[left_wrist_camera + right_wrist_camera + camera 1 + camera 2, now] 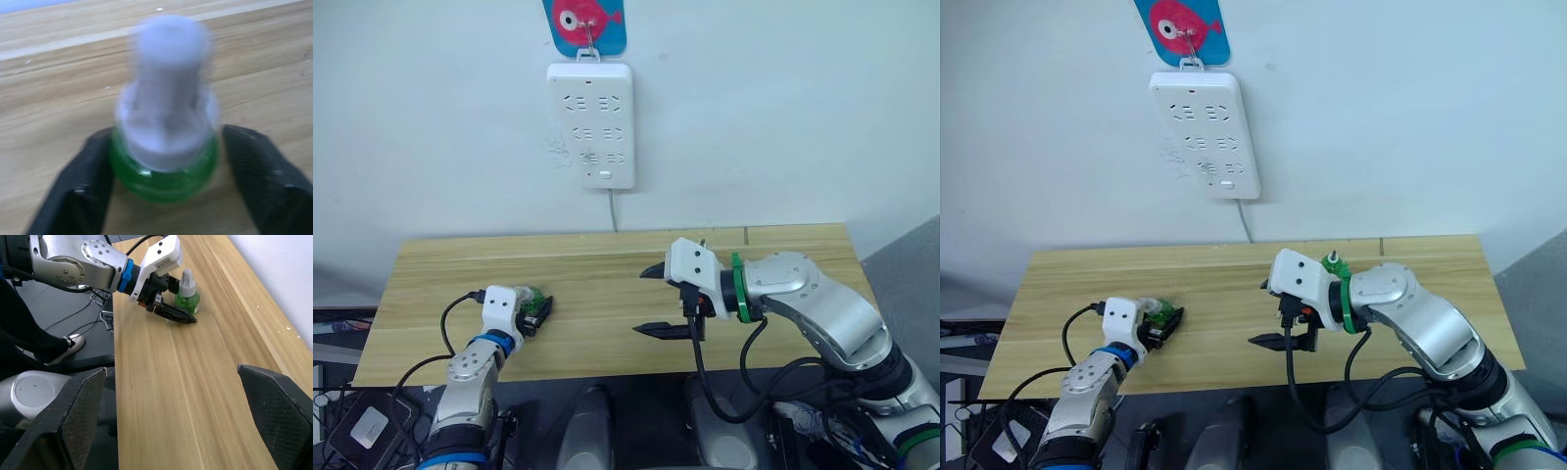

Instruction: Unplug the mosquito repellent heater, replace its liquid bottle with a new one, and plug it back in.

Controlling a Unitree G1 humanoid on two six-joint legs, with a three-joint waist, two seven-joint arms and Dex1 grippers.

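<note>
From the left eye view, the left gripper (534, 315) sits low over the near-left part of the wooden table (607, 264), its black fingers set either side of a small green bottle (534, 298). The right gripper (658, 302) hangs above the table's middle, well apart from the bottle, fingers spread wide with nothing between them. A white power strip (591, 124) hangs on the wall beyond the far edge, every socket bare.

The right eye view shows the same layout: the bottle lies directly left of the right gripper, so the left arm is much the nearer one.

In the left wrist view the bottle (164, 161) stands upright on the table, long axis vertical, between the two fingers (78, 191). Its body is clear green liquid, topped by a white collar and a tall white cap. The finger on one side appears to touch the glass; on the other a sliver of table shows, so the jaws look closed in around it but not clearly pinching.

The right wrist view looks along the table from between its own wide-spread fingers (63, 416) toward the bottle (187, 297), which stands against the left gripper's tips, about midway between the table's near and far edges.
</note>
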